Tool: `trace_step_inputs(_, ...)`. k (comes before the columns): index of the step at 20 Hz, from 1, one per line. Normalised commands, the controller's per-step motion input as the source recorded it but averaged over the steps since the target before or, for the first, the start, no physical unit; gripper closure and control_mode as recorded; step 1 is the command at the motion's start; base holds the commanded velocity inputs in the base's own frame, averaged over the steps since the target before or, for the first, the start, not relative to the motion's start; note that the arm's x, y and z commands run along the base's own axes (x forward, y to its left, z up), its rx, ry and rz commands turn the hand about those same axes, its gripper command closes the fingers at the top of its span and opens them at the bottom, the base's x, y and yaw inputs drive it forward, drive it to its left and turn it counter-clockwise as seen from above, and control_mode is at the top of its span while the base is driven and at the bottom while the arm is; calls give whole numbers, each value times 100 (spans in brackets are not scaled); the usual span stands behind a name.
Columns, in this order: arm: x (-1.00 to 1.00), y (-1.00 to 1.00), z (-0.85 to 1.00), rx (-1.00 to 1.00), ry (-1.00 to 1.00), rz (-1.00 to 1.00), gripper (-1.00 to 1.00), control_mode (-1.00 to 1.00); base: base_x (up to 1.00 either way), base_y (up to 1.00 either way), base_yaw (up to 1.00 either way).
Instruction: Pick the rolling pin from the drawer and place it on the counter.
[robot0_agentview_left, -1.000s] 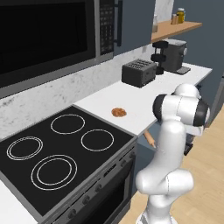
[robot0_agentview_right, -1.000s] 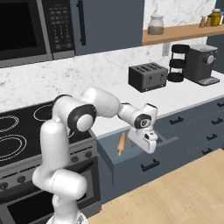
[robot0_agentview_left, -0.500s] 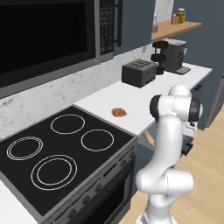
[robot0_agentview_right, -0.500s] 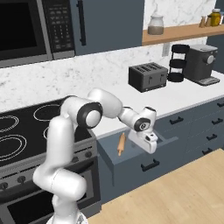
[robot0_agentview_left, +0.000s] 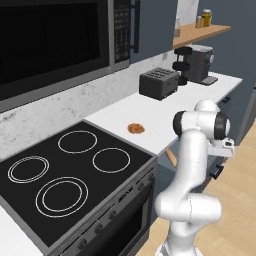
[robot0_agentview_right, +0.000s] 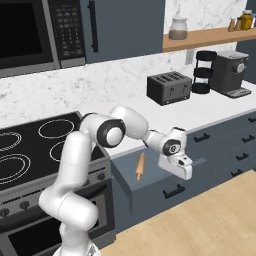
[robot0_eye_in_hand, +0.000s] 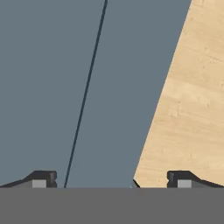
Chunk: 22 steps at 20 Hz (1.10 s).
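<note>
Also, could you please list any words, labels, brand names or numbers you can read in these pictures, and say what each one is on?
None can be read.
Microwave: its control panel has rows of small marks, too small and blurred to read.
Coffee machine, toaster: no visible lettering.
Shelf bottles: labels too small to tell.
Stovetop: white rings, no text.

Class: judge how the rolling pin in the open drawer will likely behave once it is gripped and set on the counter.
The rolling pin looks like rigid wood, so probably stiff. Its round, slim shape will likely roll on the flat counter. The smooth cylinder may slip between the open fingers.
</note>
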Motion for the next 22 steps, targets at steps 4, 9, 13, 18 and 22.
trace_step_inputs(4, -29, -100, -2, -3, 10, 0, -100, -100, 0, 0, 0)
trace_step_inputs(9, -69, -100, 0, 0, 3, 0, -100, -100, 0, 0, 0)
trace_step_inputs(13, -93, -100, 0, 0, 0, 0, -100, -100, 0, 0, 0)
trace_step_inputs(18, -79, -99, 26, 9, 2, -1, -100, -100, 0, 0, 0)
trace_step_inputs(22, -28, -9, 100, 20, -15, 0, -100, -100, 0, 0, 0)
